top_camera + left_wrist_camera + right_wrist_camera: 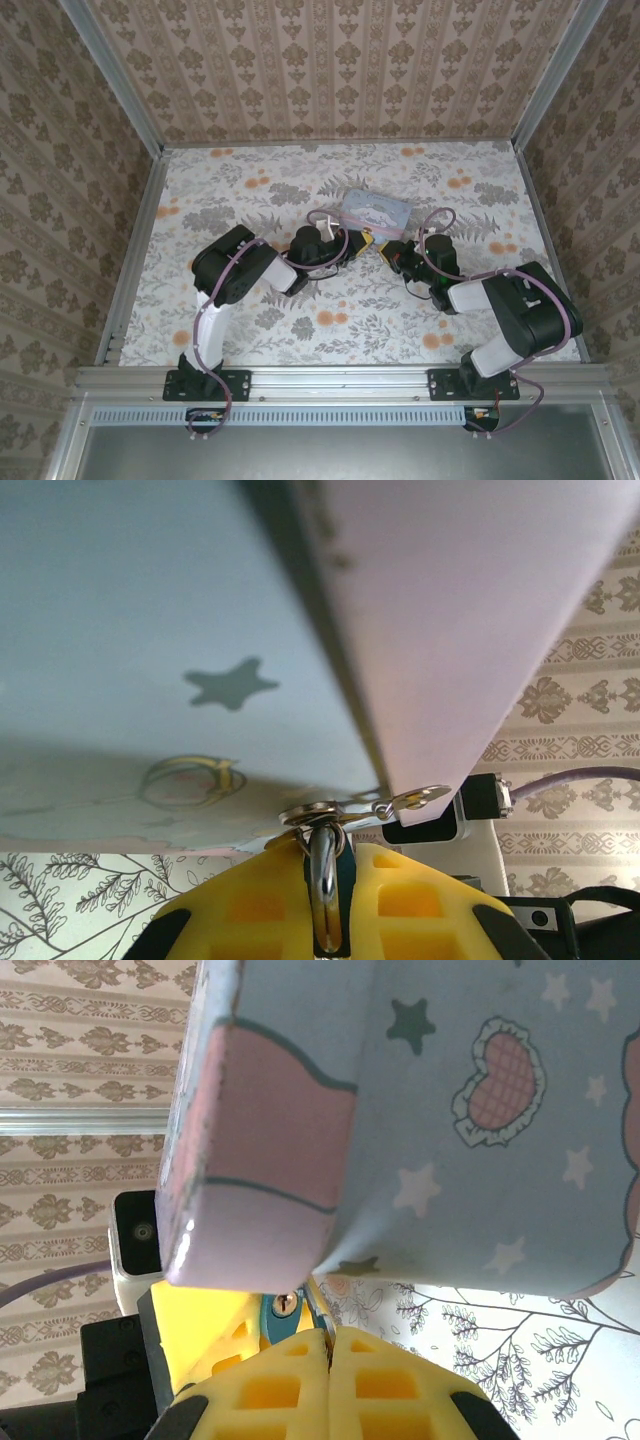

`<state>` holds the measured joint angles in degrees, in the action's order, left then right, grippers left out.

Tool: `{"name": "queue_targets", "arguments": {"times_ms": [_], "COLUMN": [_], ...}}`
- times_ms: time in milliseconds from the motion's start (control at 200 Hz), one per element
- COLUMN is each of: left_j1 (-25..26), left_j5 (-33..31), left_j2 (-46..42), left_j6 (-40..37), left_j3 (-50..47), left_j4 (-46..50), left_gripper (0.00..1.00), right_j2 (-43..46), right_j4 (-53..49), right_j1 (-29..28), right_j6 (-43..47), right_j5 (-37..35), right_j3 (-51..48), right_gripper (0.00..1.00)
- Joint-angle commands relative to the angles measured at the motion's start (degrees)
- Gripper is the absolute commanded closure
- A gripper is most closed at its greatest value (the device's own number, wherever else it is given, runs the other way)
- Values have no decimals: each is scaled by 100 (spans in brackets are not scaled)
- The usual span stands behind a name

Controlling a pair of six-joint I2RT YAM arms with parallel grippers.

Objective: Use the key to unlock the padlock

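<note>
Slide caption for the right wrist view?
Right gripper, shut on the key, holds it beside the keyhole of the padlock, by the pale blue tin.

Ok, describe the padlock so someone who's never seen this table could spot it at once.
Start at the pale blue tin on the floral table. Right at its near edge the left gripper clamps the padlock, a tiny blue-green body with a silver shackle. Unlike the tin it is dark and plain, with a keyhole facing the right gripper's key.

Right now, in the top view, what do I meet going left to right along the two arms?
The left arm, left gripper, right gripper, right arm.
</note>
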<state>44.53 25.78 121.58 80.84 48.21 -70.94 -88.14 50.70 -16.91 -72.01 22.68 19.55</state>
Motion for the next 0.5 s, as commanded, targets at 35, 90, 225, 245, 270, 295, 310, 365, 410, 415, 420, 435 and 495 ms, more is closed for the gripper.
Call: {"name": "queue_targets", "arguments": {"times_ms": [35,90,225,245,270,295,310,365,410,415,420,435,495], "left_j1": [-24,-25,-35,-33,-41,-41,-41,-50,-50,-50,-50,-50,-56], "left_j5": [43,33,6,2,-3,-3,-3,-3,-3,-3,-3,-3,-3], "left_j2": [129,129,128,129,127,129,129,129,120,120,120,120,120], "left_j6": [-78,-81,-47,-43,-34,-31,-20,-20,-23,-23,-24,-19,-22], "left_j3": [53,49,43,41,46,48,53,55,65,61,59,58,55], "left_j4": [-219,-219,-228,-228,-228,-236,-236,-236,-238,-237,-237,-234,-236], "left_gripper": [100,100,100,100,100,100,100,100,100,100,100,100,100], "right_j2": [194,204,195,198,193,192,198,201,233,239,242,264,330], "right_j4": [142,117,22,7,-5,-39,-62,-156,-252,-261,-284,-314,-507], "right_j1": [-68,-79,-81,-78,-85,-81,-84,-81,-72,-74,-75,-77,-77], "right_j6": [40,51,89,105,120,138,149,193,241,240,249,268,330], "right_j5": [90,88,63,54,47,32,23,-7,-41,-47,-50,-63,-116], "right_j3": [154,146,99,89,85,77,75,51,32,27,25,18,6], "right_gripper": [100,100,100,100,100,100,100,100,100,100,100,100,100]}}
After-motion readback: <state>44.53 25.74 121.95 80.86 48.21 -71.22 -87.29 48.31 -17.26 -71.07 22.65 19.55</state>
